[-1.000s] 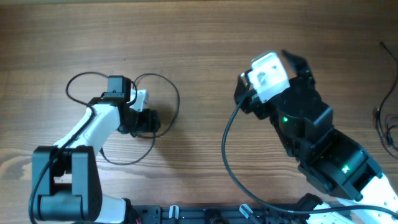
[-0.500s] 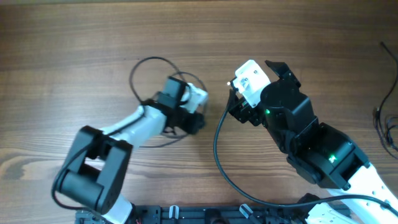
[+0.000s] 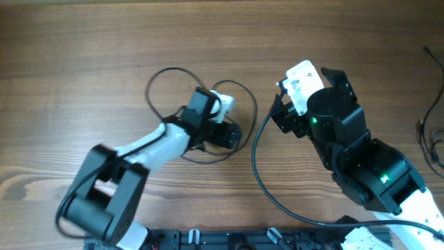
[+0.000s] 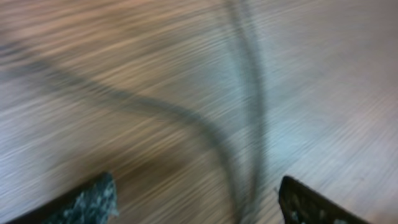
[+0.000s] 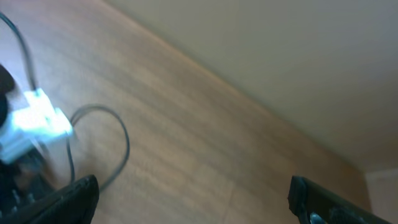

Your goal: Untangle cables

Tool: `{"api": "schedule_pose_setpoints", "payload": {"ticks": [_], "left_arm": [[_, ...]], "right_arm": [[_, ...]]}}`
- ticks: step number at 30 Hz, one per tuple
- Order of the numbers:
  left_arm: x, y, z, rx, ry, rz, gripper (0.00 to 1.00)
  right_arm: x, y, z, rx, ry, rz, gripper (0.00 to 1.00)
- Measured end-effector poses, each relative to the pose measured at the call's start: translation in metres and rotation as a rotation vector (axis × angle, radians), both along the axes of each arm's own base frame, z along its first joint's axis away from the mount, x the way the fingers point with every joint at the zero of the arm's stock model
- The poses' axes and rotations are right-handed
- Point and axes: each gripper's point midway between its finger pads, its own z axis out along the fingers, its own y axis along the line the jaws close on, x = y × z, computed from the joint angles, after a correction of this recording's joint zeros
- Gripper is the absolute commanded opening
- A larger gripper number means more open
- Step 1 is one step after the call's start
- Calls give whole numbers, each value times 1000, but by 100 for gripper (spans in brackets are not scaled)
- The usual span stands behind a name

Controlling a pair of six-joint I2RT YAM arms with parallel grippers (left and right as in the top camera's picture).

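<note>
From where I stand the L gripper (image 4: pixel 196 202) sits right over the cable (image 3: pixel 169 69), fingers spread wide w/ nothing pinched. Its wrist view is blurred but shows two dark strands on the table (image 3: pixel 83 42) in the gap, running straight away from it and nearly merging close in. A third strand sweeps off to its left. Overhead, the cable rings that gripper in loose loops: one up-left of it, one up-right, one bellying out below. The crossings seem to be about under the wrist, hidden by the arm, so can't tell how they lap. R gripper (image 5: pixel 196 202) is spread too and empty, off to the right of the L gripper and apart from it. No cord lies between its fingers; its camera looks across at the up-right loop. So the L arm is much the nearer, and I'd guess the next pinch is its job: close across the strands, i.e. at right angles to their run, then draw one loop clear. Risk imo is catching both strands at once. Table's flat wood grain, and a pale wall (image 5: pixel 280 50) shows beyond its edge. Edge cords (image 3: pixel 433 147), thin and dark, lie far right of the L gripper.
</note>
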Motion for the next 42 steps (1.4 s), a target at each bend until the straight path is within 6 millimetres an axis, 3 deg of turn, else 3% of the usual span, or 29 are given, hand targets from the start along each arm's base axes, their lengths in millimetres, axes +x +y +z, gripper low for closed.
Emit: {"api": "schedule_pose_setpoints", "payload": {"ticks": [1, 3, 6, 8, 10, 13, 15, 17, 19, 22, 25, 30, 37, 38, 39, 40, 42], "left_arm": [[5, 20, 5, 41, -1, 71, 87], [20, 59, 36, 101, -80, 211, 89], [38, 118, 117, 119, -304, 423, 86], [36, 154, 169, 114, -450, 569, 84], [20, 198, 212, 112, -556, 770, 80], [-25, 249, 247, 68, -619, 1030, 75], [-45, 260, 241, 88, -579, 1082, 76], [-51, 264, 232, 112, -538, 1101, 77], [-50, 264, 222, 138, -500, 1103, 78], [-48, 264, 205, 181, -435, 1096, 78], [-44, 263, 191, 215, -382, 1083, 78], [-41, 256, 176, 224, -316, 1050, 76], [-48, 243, 167, 188, -244, 998, 74], [-49, 243, 166, 191, -238, 997, 74], [-51, 243, 165, 194, -233, 996, 74], [-51, 242, 164, 193, -231, 994, 74], [-52, 242, 163, 195, -226, 993, 74]], "right_arm": [[0, -2, -3, -4, 12, -5, 100], [-2, -5, -8, 4, 40, -12, 100], [-9, -5, -20, 56, 106, -33, 100], [-12, -4, -36, 107, 183, -85, 100], [-15, -3, -63, 198, 304, -208, 100], [-9, 14, -113, 377, 494, -436, 100], [-3, 29, -145, 528, 597, -630, 100], [-2, 43, -187, 647, 711, -859, 99], [10, 76, -233, 819, 827, -1041, 98], [19, 109, -268, 937, 951, -1108, 98], [7, 116, -305, 900, 1054, -1198, 98], [-16, 103, -315, 794, 1102, -1267, 87], [-21, 93, -317, 657, 1100, -1125, 86], [-22, 92, -317, 641, 1105, -1115, 64], [-27, 88, -318, 610, 1114, -1106, 25], [-28, 87, -318, 596, 1117, -1095, 17], [-28, 87, -318, 575, 1121, -1064, 15]]}}
